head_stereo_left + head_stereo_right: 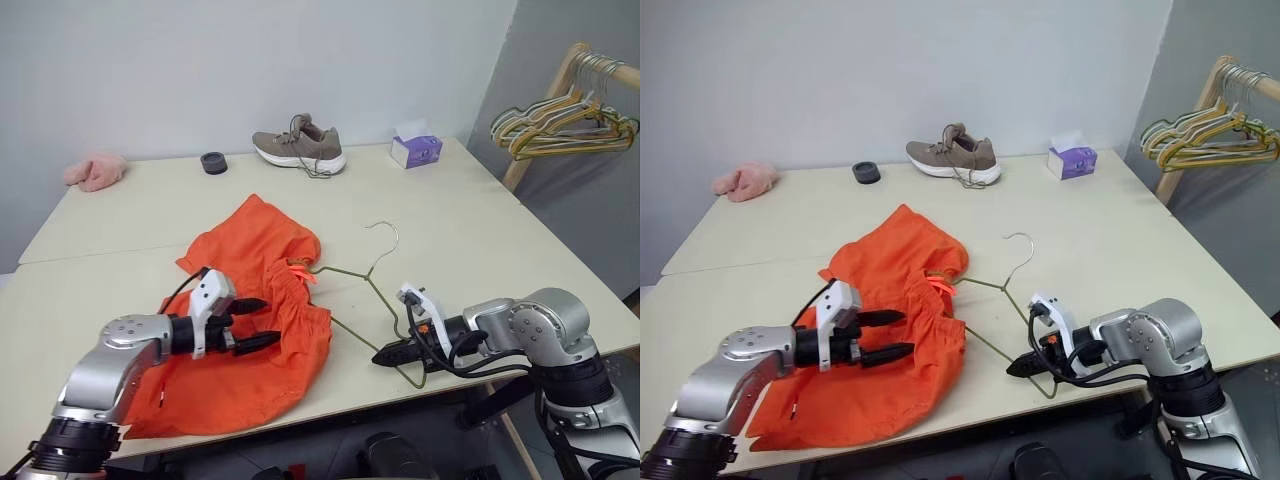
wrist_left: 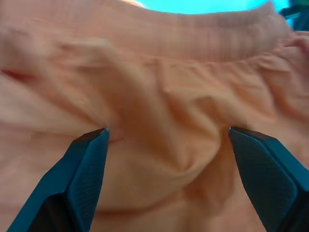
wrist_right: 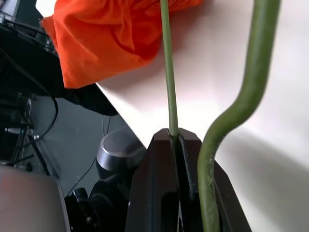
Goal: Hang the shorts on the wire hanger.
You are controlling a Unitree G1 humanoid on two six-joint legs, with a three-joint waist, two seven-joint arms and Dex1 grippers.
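**Threading the hanger into the shorts**

Holding the wire hanger [image 1: 370,275] by its near corner, my right gripper [image 1: 385,355] has its jaws pressed together on the thin green wire — the right wrist view shows the wire running straight out from between them. The hanger is held up off the worktop [image 1: 480,230] at its near corner, its hook pointing toward the far side and its other corner tucked in at the gathered waistband of the shorts [image 1: 255,330], beside the drawstring [image 1: 300,268]. That pinch, I judge, is there to steer the frame sideways into the fabric.

My left gripper [image 1: 255,322] hangs just over the shorts with its jaws spread wide, a bunched fold of orange cloth between them but not yet squeezed. I read it as poised to hold the waistband so the cloth doesn't slide along while the wire pushes in.
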